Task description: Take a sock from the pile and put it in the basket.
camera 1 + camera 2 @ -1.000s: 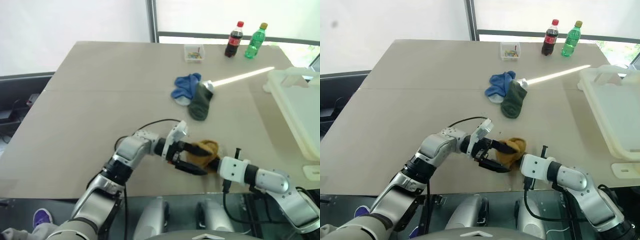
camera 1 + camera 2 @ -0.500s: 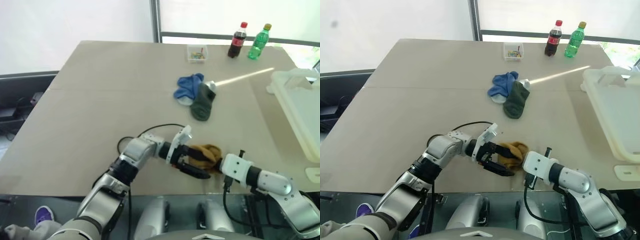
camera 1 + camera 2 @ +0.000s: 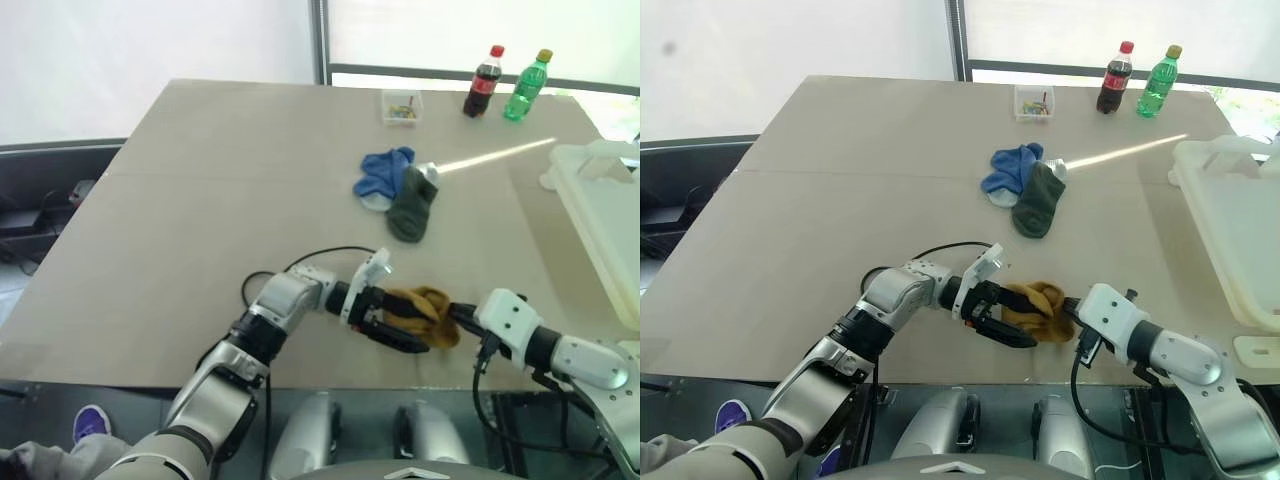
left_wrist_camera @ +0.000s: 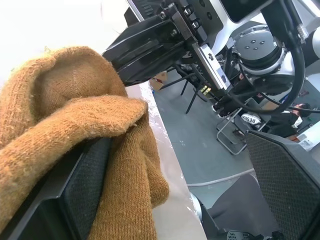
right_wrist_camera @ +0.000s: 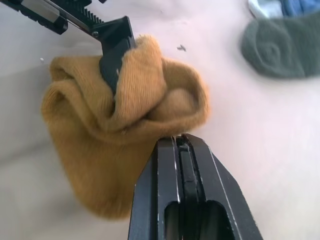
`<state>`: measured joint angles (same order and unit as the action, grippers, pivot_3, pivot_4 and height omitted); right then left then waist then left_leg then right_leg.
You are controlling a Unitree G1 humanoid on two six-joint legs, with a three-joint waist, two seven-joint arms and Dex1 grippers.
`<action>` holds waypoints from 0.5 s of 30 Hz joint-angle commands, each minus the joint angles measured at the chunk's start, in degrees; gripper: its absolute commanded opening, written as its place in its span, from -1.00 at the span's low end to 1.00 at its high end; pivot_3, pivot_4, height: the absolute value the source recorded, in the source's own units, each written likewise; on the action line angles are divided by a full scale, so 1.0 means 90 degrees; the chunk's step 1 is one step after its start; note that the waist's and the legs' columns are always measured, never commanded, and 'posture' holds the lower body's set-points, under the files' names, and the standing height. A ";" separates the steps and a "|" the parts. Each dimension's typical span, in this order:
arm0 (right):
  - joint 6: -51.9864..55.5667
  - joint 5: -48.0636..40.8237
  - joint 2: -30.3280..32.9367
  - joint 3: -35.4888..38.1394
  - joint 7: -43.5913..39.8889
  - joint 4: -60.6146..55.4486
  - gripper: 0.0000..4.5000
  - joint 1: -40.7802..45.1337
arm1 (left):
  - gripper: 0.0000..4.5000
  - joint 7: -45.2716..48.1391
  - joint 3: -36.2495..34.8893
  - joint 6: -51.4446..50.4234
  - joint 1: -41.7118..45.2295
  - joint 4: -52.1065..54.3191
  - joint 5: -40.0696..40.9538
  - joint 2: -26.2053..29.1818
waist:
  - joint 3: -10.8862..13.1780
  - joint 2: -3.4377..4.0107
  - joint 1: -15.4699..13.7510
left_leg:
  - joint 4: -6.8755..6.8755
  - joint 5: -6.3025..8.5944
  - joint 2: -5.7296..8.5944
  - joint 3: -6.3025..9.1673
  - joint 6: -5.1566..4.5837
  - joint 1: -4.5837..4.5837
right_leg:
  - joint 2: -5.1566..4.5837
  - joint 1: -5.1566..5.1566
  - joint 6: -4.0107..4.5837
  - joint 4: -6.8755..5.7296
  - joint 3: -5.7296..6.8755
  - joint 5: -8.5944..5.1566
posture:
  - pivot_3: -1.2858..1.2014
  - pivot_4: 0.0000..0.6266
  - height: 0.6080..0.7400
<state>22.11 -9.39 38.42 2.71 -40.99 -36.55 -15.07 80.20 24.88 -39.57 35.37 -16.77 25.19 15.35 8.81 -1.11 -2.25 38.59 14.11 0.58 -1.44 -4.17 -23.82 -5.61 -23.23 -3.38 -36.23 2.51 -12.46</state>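
Head view: low centre of the frame, the right claw (image 3: 1072,322) is pressed together beside the mustard sock (image 3: 1032,310), with the left claw (image 3: 1002,312) spread around it. The step looks like a handover.

Right wrist view: the sock (image 5: 120,125) bunches just past the shut tips; next, open them.

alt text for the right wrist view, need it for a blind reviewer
The right gripper, fingers shut, is at the edge of a bunched mustard-yellow sock over the beige table. One black finger of the left gripper is hooked into the sock's folds from the far side. A dark green sock lies beyond on the table.
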 commanded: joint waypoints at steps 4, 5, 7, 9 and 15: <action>0.0604 -0.1143 -0.0167 0.0244 -0.0057 -0.0739 -0.58 0.0383 | 1.00 -0.0384 -0.0139 -0.0048 -0.0166 -0.0102 -0.0193 0.0028 | -0.0001 0.0003 0.0010 | 0.0000 0.0000 -0.0008 0.0001 0.0000 0.0003 | 0.0003 0.0000 -0.0001 -0.0001 0.0001 0.0000 | 0.03 -0.52 0.93; 0.0653 -0.1164 -0.0223 0.0033 -0.0030 -0.0721 -0.48 0.0531 | 1.00 -0.0399 -0.0165 -0.0029 -0.0182 -0.0083 -0.0192 0.0024 | -0.0001 0.0003 0.0010 | 0.0000 0.0000 -0.0010 0.0001 0.0000 0.0003 | 0.0003 0.0000 -0.0001 0.0000 0.0002 0.0000 | 0.03 -0.52 0.93; 0.0617 -0.1007 -0.0363 -0.0370 0.0089 -0.0560 -0.11 0.0818 | 1.00 -0.0439 -0.0219 -0.0008 -0.0213 -0.0038 -0.0186 0.0012 | -0.0001 0.0003 0.0017 | 0.0000 0.0000 -0.0012 0.0002 0.0000 0.0003 | 0.0004 -0.0001 -0.0001 0.0000 0.0003 -0.0001 | 0.03 -0.52 0.93; 0.0500 -0.0797 -0.0594 -0.0706 0.0262 -0.0243 0.27 0.1032 | 1.00 -0.0472 -0.0289 0.0022 -0.0254 0.0063 -0.0169 0.0018 | -0.0001 0.0003 0.0020 | 0.0000 0.0000 -0.0011 0.0002 0.0000 0.0002 | 0.0005 -0.0002 -0.0001 0.0000 0.0003 -0.0001 | 0.03 -0.52 0.93; 0.0197 -0.0569 -0.0948 -0.0781 0.0506 0.0683 0.51 0.1388 | 1.00 -0.0323 -0.0651 0.0463 -0.0613 0.0928 0.0025 0.0353 | 0.0004 0.0007 0.0035 | -0.0001 0.0001 -0.0005 -0.0002 0.0000 -0.0006 | 0.0000 -0.0009 0.0003 0.0002 -0.0004 0.0001 | 0.03 -0.52 0.93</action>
<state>25.47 -14.22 30.09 -6.13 -37.03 -30.21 -3.25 77.32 20.62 -36.84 30.72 -11.29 25.04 17.05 8.85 -1.04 -1.93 38.56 14.12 0.53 -1.45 -4.17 -23.89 -5.62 -23.35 -3.35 -36.22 2.44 -12.45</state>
